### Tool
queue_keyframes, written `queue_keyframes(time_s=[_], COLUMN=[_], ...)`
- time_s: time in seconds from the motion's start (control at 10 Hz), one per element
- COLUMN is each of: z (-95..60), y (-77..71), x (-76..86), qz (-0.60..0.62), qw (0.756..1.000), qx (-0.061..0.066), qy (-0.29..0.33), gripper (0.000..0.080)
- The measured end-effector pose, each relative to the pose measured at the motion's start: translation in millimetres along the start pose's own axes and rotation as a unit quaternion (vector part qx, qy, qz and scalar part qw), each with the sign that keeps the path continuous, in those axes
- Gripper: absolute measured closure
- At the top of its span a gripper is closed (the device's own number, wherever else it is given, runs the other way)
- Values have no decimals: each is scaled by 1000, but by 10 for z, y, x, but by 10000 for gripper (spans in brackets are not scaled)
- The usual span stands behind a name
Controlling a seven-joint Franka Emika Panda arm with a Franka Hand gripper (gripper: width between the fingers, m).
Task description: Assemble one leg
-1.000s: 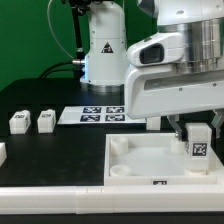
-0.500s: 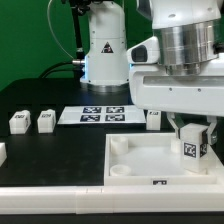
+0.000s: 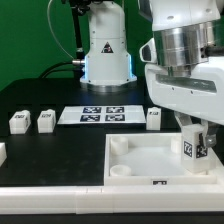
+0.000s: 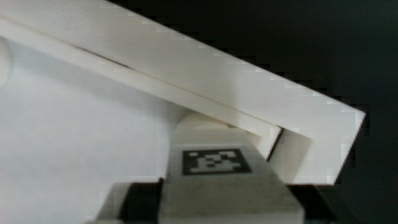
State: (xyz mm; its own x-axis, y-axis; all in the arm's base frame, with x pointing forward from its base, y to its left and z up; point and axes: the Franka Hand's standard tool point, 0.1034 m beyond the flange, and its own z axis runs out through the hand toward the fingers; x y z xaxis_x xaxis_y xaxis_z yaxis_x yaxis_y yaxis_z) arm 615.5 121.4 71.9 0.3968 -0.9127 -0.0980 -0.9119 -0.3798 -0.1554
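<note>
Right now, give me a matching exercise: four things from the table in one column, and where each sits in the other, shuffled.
Things:
1 rightmost leg
2 tray
3 marker board
4 paired legs

Places:
A table, exterior view's left
B in the claw, over the tray
C mid-table, beyond the tray
D front, nearest the camera

Pairs: 1-B, 2-D, 3-C, 4-A

I note the gripper (image 3: 196, 130), clasping the leg (image 3: 195, 148), has twisted and dipped toward the tray's (image 3: 130, 168) 3 o'clock edge, unmasking a spare leg (image 3: 153, 118).

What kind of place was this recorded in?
Likely a robotics lab bench: a black table, a flat white marker board, and a gripper holding a small white tagged plastic leg.
</note>
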Motion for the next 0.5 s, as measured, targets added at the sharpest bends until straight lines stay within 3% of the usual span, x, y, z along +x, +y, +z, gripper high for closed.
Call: queue_keyframes(time_s=[0.2,0.3,0.5], z=[1,-3,-13], y=[5,6,-5], x=[-6,-17,-23], qz=[-53,-122,-269], qw=[999,993,963], qx=[-3,-7,-11], qy=[0,-4,-3], gripper=[259,184,157])
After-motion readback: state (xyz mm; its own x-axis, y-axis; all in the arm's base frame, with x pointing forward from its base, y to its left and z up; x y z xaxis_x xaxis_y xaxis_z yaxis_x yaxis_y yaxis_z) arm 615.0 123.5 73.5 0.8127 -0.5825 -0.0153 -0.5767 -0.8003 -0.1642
